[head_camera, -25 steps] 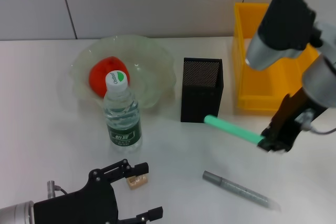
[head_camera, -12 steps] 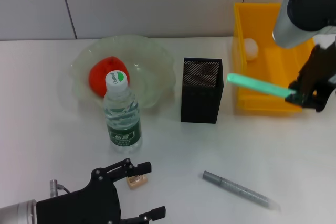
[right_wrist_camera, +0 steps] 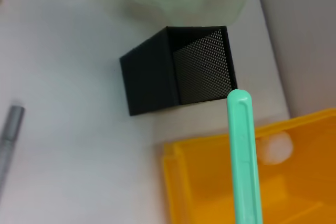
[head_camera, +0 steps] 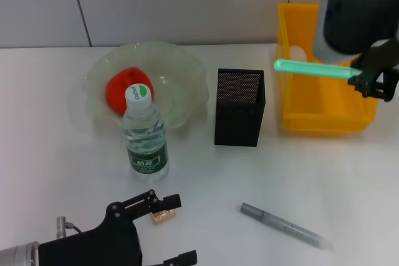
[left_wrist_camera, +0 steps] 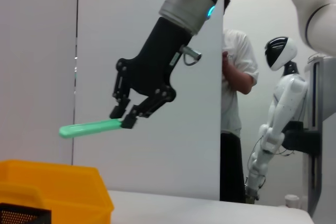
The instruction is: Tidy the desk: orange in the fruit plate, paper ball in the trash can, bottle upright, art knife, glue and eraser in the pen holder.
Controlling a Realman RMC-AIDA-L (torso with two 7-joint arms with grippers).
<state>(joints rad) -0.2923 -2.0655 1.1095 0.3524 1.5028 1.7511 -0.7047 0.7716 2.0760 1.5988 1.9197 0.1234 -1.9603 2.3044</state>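
Left gripper (head_camera: pixel 165 228): mine, low at the near left edge of the desk in the head view. My fingers are spread apart with nothing between them; one fingertip is well above the eraser.
Eraser (head_camera: pixel 163 216): small tan block lying on the desk near my left fingers, in front of the bottle.
Fruit plate (head_camera: pixel 181 66): pale green, wavy-rimmed, at the far left of the desk.
Orange (head_camera: pixel 118 89): red-orange and lying inside the fruit plate, partly behind the bottle's cap from my head view.
Bottle (head_camera: pixel 145 134): standing upright on the desk, white cap on top, green label facing me, just in front of the fruit plate.
Pen holder (head_camera: pixel 239 115): black mesh cup standing upright mid-desk, between the fruit plate and the trash can. I cannot see anything in it.
Grey pen (head_camera: pixel 283 225): lying flat on the desk, near me, right of the eraser and well apart from the pen holder.
Green stick (head_camera: pixel 310 69): a mint-green slender tool held nearly level in the air, its free end pointing toward my left, above the near left corner of the trash can.
Trash can (head_camera: pixel 324 116): yellow bin at the far right of the desk.
Paper ball (right_wrist_camera: pixel 275 147): white wad lying inside the trash can.
Right gripper (head_camera: pixel 368 79): raised above the trash can, my fingers clamped on one end of the green stick.
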